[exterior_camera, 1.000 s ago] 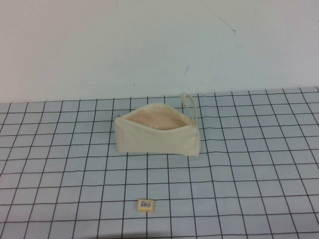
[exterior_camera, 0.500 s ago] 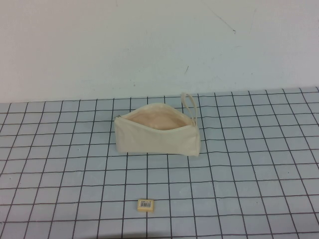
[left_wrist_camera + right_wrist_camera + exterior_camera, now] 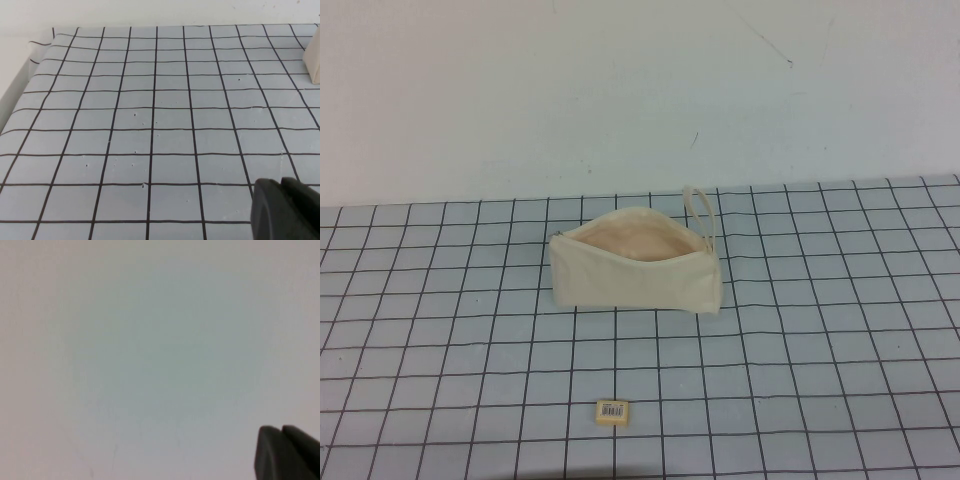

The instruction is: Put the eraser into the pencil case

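The eraser, a tiny pale yellow block with a barcode label on top, lies on the gridded mat near the front edge. The pencil case, a cream pouch with its zip open and peach lining showing, stands behind it at mid table, loop strap at its right end. A corner of the pencil case shows in the left wrist view. My left gripper is shut and empty above bare mat. My right gripper is shut and empty, facing a blank wall. Neither arm shows in the high view.
The grey mat with black grid lines covers the table up to a white back wall. The mat's left edge shows in the left wrist view.
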`<action>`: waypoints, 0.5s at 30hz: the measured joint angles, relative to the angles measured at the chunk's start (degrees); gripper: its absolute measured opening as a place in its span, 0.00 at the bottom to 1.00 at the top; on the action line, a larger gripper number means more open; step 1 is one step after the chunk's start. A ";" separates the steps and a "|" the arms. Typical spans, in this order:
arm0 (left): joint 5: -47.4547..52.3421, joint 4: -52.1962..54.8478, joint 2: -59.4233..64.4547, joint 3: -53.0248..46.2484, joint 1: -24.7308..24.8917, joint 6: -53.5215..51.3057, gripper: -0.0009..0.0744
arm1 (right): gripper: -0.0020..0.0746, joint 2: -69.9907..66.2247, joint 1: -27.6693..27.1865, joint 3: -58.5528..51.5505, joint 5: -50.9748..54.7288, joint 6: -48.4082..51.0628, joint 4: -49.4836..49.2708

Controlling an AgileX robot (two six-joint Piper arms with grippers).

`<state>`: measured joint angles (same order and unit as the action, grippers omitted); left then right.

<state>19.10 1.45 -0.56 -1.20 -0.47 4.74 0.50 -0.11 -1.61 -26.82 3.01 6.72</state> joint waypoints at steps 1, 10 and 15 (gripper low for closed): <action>0.00 0.00 0.00 0.00 0.00 0.00 0.01 | 0.03 0.00 0.00 0.00 -4.00 -0.26 0.00; 0.00 0.00 0.00 0.00 0.00 0.00 0.01 | 0.02 0.34 0.00 0.69 -11.68 -0.11 -5.20; 0.00 0.00 0.00 0.00 0.00 -0.20 0.01 | 0.03 0.34 0.00 11.49 8.24 5.37 -7.94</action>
<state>19.10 1.45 -0.56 -1.20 -0.47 4.54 0.84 -0.11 9.89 -18.58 8.37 -1.23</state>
